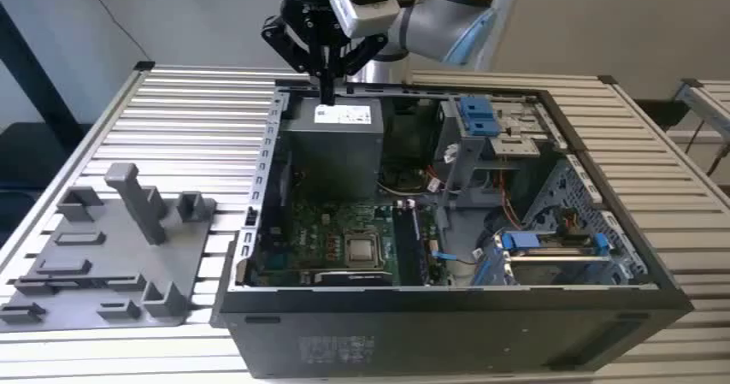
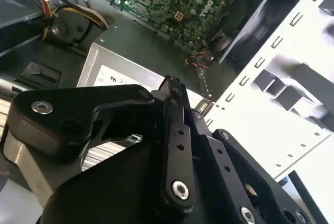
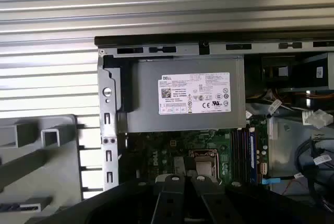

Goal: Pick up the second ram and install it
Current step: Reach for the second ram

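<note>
I hold nothing in my gripper's (image 1: 328, 67) closed jaws, with the memory slots (image 1: 406, 239) well below them, past the power supply (image 1: 337, 140).

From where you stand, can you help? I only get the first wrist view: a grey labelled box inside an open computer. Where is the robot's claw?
Observer: In the exterior view the gripper hangs above the power supply, at the far end of the computer case.
Operator: Is it open?
Observer: No, the second wrist view shows its fingers shut together.
Operator: Anything colourful I'm missing?
Observer: Yes, blue clips on the drive bay, toward the exterior view's right.
</note>
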Controlling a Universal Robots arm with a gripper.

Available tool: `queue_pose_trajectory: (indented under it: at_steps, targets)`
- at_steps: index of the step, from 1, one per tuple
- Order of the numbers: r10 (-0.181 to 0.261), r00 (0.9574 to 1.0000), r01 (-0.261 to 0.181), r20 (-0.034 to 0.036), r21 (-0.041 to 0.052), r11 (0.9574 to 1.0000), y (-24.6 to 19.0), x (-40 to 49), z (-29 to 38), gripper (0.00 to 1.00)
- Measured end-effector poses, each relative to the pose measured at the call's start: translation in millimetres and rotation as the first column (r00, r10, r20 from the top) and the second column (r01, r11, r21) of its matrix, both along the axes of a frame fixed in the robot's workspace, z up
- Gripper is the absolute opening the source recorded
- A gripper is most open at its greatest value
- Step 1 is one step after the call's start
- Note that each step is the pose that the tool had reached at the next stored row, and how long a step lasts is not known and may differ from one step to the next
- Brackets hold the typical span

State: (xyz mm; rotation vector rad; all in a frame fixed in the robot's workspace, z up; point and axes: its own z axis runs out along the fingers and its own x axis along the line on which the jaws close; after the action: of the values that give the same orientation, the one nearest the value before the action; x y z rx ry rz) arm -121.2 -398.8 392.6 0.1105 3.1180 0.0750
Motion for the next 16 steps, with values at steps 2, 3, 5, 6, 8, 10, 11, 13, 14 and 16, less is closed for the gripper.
queue_pose_trajectory:
  at_steps: [2,3,5,6,8,10,11,13,14,16]
  targets:
    - [0.0,1.0,0.0,0.0,0.0,1.0,0.0,0.0,0.0,0.11]
    - [0.0,1.0,0.0,0.0,0.0,1.0,0.0,0.0,0.0,0.11]
    - [0.0,1.0,0.0,0.0,0.0,1.0,0.0,-0.1,0.0,0.11]
    - [0.0,1.0,0.0,0.0,0.0,1.0,0.0,-0.1,0.0,0.11]
    - [0.0,1.0,0.0,0.0,0.0,1.0,0.0,-0.2,0.0,0.11]
    - [0.0,1.0,0.0,0.0,-0.0001,1.0,0.0,-0.7,0.0,0.11]
    - [0.0,1.0,0.0,0.0,-0.0001,1.0,0.0,-1.0,0.0,0.11]
    - [0.0,1.0,0.0,0.0,0.0,1.0,0.0,-2.0,0.0,0.11]
    - [0.0,1.0,0.0,0.0,-0.0001,1.0,0.0,-2.9,0.1,0.11]
    - [0.0,1.0,0.0,0.0,0.0,1.0,0.0,-4.9,0.0,0.11]
